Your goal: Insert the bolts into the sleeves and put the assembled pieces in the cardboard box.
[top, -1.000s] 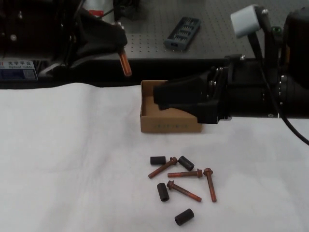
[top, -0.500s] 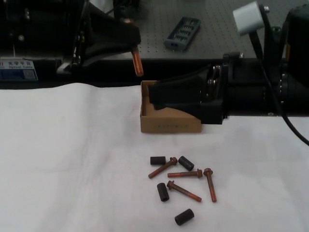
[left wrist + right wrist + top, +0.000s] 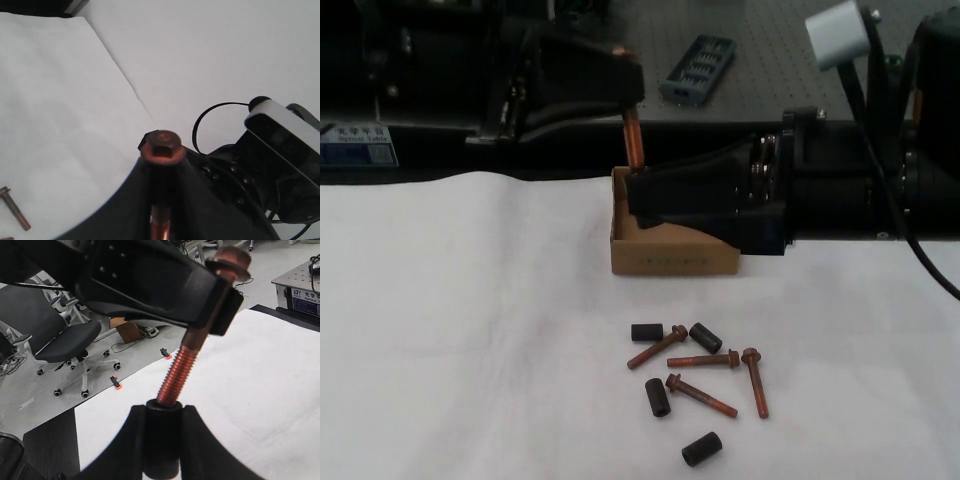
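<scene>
Because the thread must enter straight, my left jaws pinch the bolt (image 3: 200, 342) under its head and my right jaws clamp the sleeve (image 3: 162, 440) at its tip; both hang by the cardboard box (image 3: 665, 262) for dropping.

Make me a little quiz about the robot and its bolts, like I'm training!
1. True or false: the left gripper holds a bolt.
2. How many loose sleeves lie on the cloth? A two, B four, C six.
3. Fill in: the right gripper holds a black ____.
Key: 1 true; 2 B; 3 sleeve.
</scene>
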{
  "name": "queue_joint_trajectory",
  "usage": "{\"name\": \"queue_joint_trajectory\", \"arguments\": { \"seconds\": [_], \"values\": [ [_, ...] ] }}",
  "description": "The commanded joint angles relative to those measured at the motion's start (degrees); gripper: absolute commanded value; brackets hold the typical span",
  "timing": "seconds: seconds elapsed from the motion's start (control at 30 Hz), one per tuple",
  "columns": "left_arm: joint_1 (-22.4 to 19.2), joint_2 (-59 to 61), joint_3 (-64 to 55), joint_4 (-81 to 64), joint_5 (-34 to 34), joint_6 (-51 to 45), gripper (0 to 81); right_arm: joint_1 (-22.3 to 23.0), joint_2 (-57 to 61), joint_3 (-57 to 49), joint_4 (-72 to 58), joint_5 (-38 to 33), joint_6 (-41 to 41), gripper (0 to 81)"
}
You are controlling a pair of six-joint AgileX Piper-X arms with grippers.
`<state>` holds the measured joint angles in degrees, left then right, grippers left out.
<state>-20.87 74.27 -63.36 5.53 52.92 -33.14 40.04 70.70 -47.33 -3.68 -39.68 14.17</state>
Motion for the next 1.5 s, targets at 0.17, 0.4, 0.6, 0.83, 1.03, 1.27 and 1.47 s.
{"name": "queue_joint_trajectory", "arguments": {
  "seconds": [0.17, 0.4, 0.6, 0.83, 1.03, 1.27, 1.47],
  "values": [
    [-1.16, -0.13, -0.15, -1.4, 0.12, 1.92, 0.6, 0.14, 0.2, -0.19, -1.1, -1.04, 0.14, 1.8],
    [-1.16, -0.13, -0.15, -1.4, -1.24, 3.73, 0.6, 0.04, 0.2, -0.19, -4.25, -0.78, 3.41, 1.8],
    [-1.16, -0.13, -0.15, -1.4, -1.6, 7.58, 0.6, 0.04, 0.2, -0.19, -6.03, -0.78, 6.83, 1.8],
    [-1.16, -0.13, -0.15, -1.4, -1.87, 7.98, 0.6, -0.16, 0.2, -0.19, -6.1, 2.33, 7.27, 1.8],
    [-1.16, -0.13, -0.15, -1.4, -3.12, 8.14, 0.6, -0.92, 0.2, -0.19, -6.32, 3.81, 7.91, 1.8],
    [-1.16, -0.13, -0.15, -1.4, -3.12, 6.97, 0.6, -2.09, 0.2, -0.19, -7.02, 8.52, 8.07, 1.8],
    [-1.16, -0.13, -0.15, -1.4, -3.12, 6.97, 0.6, -3.41, 0.2, -0.25, -7.69, 9.57, 9.01, 1.8]
  ]
}}
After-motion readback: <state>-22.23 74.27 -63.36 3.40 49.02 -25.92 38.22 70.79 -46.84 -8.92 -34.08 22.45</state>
